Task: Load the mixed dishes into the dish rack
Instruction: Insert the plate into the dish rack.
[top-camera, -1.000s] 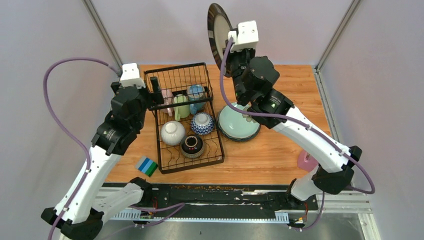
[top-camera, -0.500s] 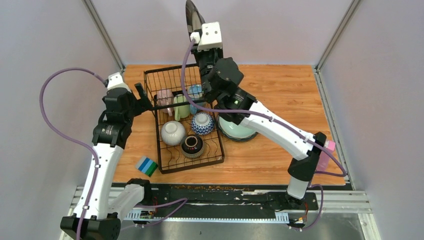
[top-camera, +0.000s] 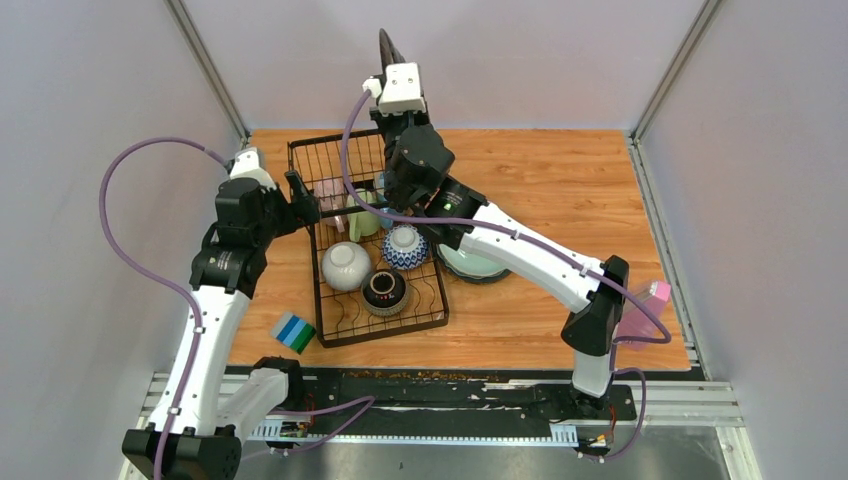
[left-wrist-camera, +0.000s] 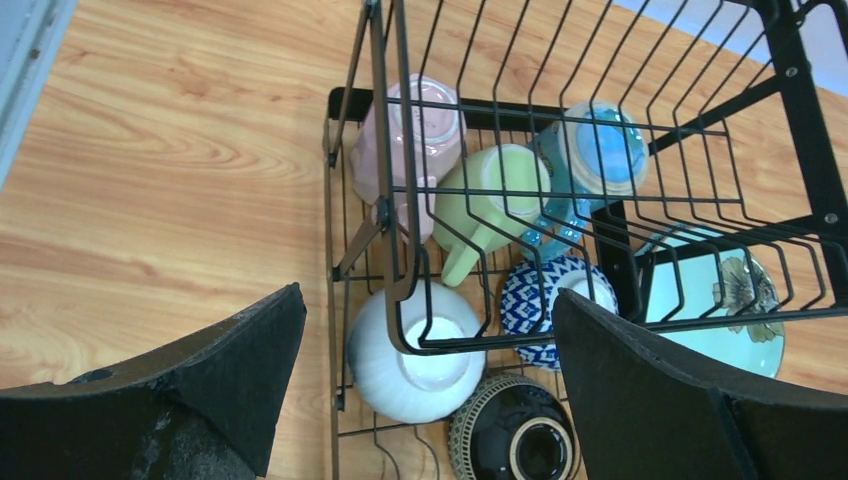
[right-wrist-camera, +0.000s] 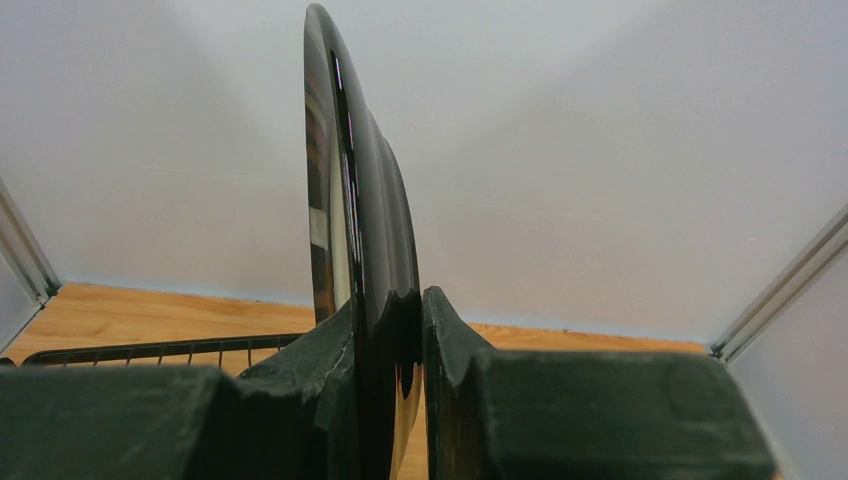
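The left gripper (left-wrist-camera: 425, 310) stands wide open, empty, beside the left wall of the dish rack (top-camera: 335, 165). Above the rack's far end, the right gripper (right-wrist-camera: 385, 310) clamps the lower rim of a black plate (right-wrist-camera: 362, 200), upright on edge, faces turned left and right.

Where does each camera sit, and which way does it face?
Top external: above, behind bases; looks down on wooden table and black wire dish rack; both arms show.
Left wrist: on left arm, looks down into rack; open left tool at bottom.
Right wrist: on right arm, faces far wall; right tool shut on upright black-rimmed round plate.
Shared: top and left wrist show the rack.
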